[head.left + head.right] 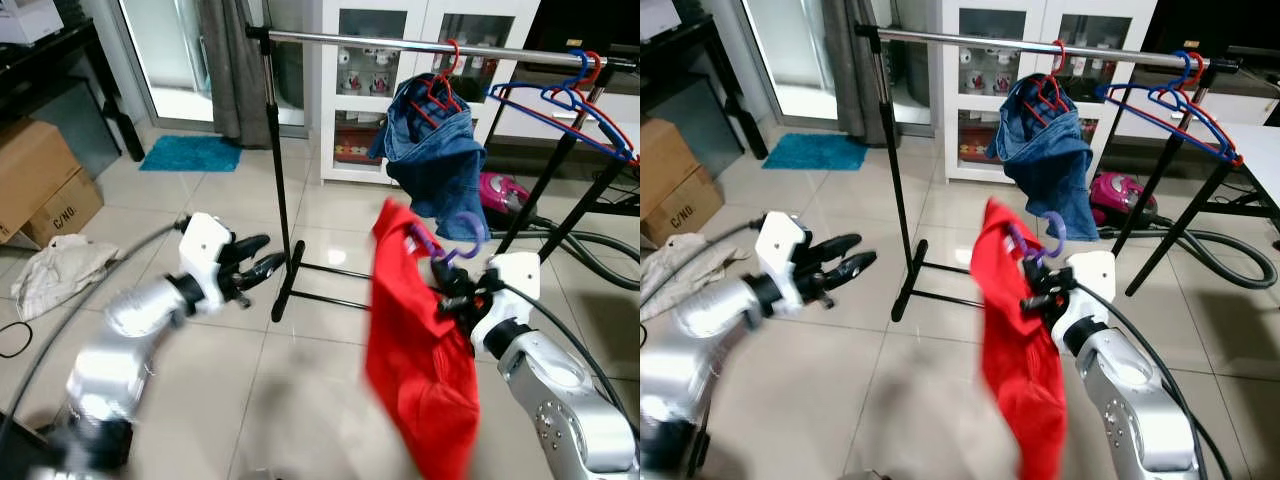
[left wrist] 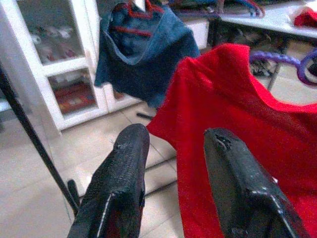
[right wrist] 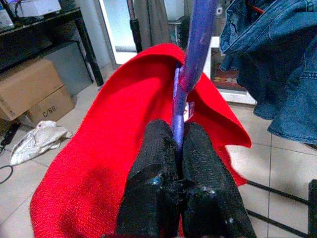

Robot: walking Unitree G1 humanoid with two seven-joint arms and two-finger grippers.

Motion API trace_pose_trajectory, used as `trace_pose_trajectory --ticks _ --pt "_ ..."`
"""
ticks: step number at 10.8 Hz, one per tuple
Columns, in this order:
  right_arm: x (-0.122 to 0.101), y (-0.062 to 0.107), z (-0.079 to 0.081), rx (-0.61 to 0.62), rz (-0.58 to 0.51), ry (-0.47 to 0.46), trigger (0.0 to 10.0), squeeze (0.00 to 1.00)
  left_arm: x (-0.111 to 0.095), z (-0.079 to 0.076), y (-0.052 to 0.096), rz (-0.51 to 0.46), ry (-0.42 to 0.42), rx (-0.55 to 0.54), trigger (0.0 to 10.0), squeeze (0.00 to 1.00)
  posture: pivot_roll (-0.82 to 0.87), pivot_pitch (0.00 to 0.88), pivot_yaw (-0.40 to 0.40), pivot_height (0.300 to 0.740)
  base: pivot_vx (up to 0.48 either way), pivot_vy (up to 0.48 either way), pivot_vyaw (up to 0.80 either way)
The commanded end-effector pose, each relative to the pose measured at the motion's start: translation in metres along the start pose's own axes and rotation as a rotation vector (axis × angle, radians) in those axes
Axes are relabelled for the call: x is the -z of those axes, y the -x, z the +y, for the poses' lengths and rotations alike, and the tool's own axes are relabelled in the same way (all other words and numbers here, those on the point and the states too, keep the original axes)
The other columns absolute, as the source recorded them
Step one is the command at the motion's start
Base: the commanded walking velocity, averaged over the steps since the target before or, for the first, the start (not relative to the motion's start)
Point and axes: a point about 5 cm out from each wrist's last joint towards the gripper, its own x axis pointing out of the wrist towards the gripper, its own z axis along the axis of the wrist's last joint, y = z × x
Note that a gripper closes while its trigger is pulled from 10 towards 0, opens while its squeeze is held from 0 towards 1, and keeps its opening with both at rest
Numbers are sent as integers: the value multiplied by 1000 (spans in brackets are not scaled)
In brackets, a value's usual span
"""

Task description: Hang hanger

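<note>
Rack [image 1: 400, 42]: chrome rail on black uprights, standing on glossy tiled floor [image 1: 230, 200]; white glass-door cabinet behind it.
Red shirt [image 1: 415, 340]: soft knit, draped on the purple hanger, hanging in front of the rack and below the rail, not on it. Blurred in the eye views; the right wrist view gives the weave and the shoulder curve sharply.
Denim garment [image 1: 435, 150]: bunched, on a red hanger hooked over the rail.
Blue hangers [image 1: 560, 100]: thin wire-like, bare, at the rail's right end, with a red one beside them.
Boxes [image 1: 35, 185]: brown cardboard, by the left wall; pale crumpled cloth [image 1: 55, 275] on the floor near them.
Purple hanger [image 3: 190, 59]: smooth plastic, curved hook above the shirt collar. The right wrist view shows its thin stem running down between the fingers.
Right pincer [image 3: 179, 148]: clenched on the hanger stem, pads rough-textured black.
Left pincer [image 2: 173, 163]: released, fingers apart, holding nothing, left of the shirt and apart from it.
</note>
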Motion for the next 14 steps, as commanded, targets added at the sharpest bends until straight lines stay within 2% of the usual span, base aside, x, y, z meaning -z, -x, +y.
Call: trace_pose_trajectory --ticks 1,2,3,4,6,10,11,13,14 --pt "-6 2 4 -22 -26 5 10000 0 0 -2 2 2 -13 -71 10000 0 48 0 44 740 0 0 0" --pt "1 1 8 -33 -6 -9 10000 0 3 -8 2 2 -23 -136 10000 0 51 1 45 740 0 0 0" --pt "3 -2 13 -40 -11 16 10000 0 0 -13 1 -28 5 -195 10000 0 56 4 47 740 368 0 0" --pt "3 -4 17 -57 -13 26 10000 0 -2 -18 -1 -25 -6 -208 10000 0 56 4 47 740 371 0 0" --pt "4 -9 25 -88 -2 36 10000 0 -1 -21 1 -10 -24 -216 10000 0 73 3 52 740 373 0 800" --pt "0 -18 26 -72 -13 48 10000 0 -3 -16 3 6 -42 -243 10000 0 83 6 58 740 395 0 800" --pt "-2 -20 27 -59 -30 37 10000 0 -3 -17 3 10 -41 -238 10000 0 86 5 58 740 401 0 0" --pt "-8 -26 24 20 -63 113 10000 0 -2 -17 4 21 -43 -225 10000 0 88 4 61 740 398 0 0" --pt "-14 -27 14 122 -96 93 10000 0 -2 -18 4 27 -43 -216 10000 0 89 5 61 740 394 0 0"
